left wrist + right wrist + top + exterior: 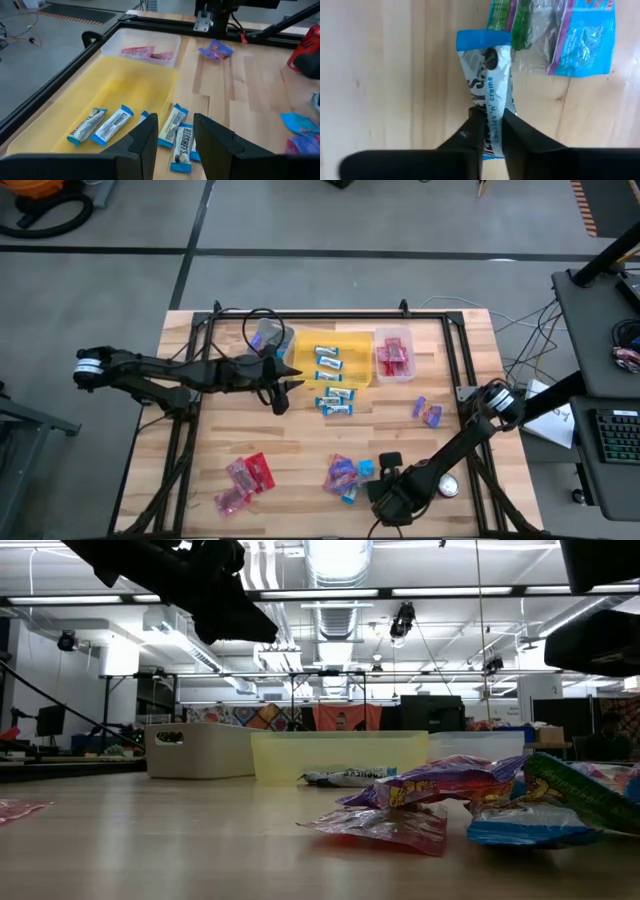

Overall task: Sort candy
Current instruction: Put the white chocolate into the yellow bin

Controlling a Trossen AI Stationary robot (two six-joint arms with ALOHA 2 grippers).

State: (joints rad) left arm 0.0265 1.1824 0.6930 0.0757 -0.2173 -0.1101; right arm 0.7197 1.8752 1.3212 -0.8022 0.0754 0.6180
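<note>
Right wrist view: right hand (492, 120) clenched on a blue-and-white candy bar (487, 80); left hand (172, 137) released above the yellow tray (125, 85).

Overhead looking down, low tabletop level, two wrist close-ups

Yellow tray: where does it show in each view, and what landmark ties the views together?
High view: yellow tray, top centre of the table.
Low view: it sits centre, middle distance.
Left wrist view: it fills the left half.
Right wrist view: not in it; only candy.
Landmark: clear bin of red candy beside it.
</note>
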